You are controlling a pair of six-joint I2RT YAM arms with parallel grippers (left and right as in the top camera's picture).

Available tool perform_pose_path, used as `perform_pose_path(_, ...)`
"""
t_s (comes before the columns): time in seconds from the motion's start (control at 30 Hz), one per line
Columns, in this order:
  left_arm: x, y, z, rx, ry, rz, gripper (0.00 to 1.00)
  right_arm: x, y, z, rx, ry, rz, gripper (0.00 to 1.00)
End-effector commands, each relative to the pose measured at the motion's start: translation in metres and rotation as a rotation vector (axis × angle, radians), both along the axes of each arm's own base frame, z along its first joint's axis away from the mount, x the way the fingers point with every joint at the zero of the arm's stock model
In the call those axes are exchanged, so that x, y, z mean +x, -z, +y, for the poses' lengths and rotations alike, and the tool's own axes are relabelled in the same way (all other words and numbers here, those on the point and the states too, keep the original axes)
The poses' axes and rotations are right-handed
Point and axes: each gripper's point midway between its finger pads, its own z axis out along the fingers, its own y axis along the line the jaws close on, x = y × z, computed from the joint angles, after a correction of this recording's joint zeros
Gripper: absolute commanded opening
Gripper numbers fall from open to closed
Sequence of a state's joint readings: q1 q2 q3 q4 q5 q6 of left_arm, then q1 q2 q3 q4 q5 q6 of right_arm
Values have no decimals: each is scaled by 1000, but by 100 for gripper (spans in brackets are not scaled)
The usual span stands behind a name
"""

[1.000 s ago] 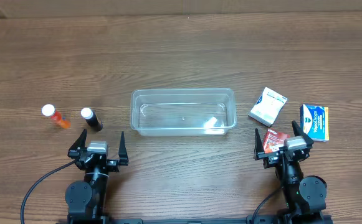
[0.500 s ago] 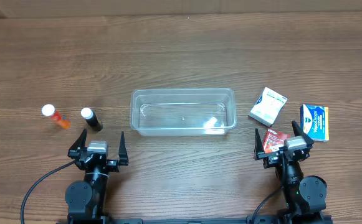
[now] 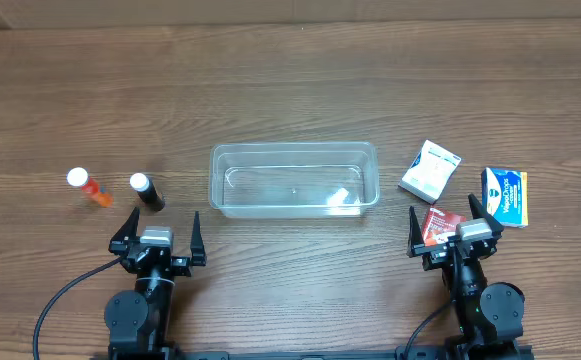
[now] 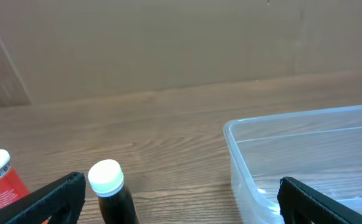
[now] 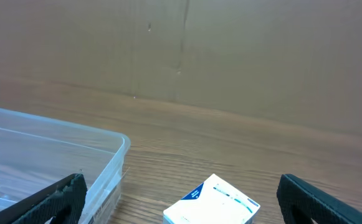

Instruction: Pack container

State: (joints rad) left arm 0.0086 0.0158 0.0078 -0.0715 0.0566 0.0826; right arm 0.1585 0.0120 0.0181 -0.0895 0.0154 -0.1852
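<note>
Alignment matters: right claw point(image 3: 446, 226), wide and empty like left claw point(image 3: 158, 229), should straddle the red cardboard box point(image 3: 435, 224) squarely before lifting toward the clear plastic container point(image 3: 292, 149).

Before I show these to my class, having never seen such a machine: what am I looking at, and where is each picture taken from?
These are two small robot arms at a wooden table. The wide picture looks straight down from above. The other two come from a camera on each arm's wrist, so the dark shapes in their lower corners are that arm's own fingers. The left gripper and the right gripper both stand open and hold nothing. In the middle sits the clear container, apparently empty. To its left are an orange bottle and a black bottle, both white-capped. To its right are a white box, a blue box and a red box, the last on the table well below the right gripper's fingers.
</note>
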Motion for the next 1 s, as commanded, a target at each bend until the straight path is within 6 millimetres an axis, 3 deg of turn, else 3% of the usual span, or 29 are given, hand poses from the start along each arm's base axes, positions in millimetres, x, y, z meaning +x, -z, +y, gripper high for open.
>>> perform_pose_path(0.0,0,1,0,22,1,0,100,0,1,0,4,3,-4,100)
perform_pose_path(0.33,-1,-4,2,-113,-21,4,100,1,3,-6,121,43,42,100)
perform_pose_path(0.6,-8,-45,-1,-118,-8,70,100,2,-24,-13,220,98,144,100)
perform_pose_path(0.77,0,-70,-2,-177,-24,253,100,9,-53,-10,263,115,292,100)
perform_pose_path(0.97,17,-85,-8,-191,-14,544,100,23,-72,-7,248,156,519,100)
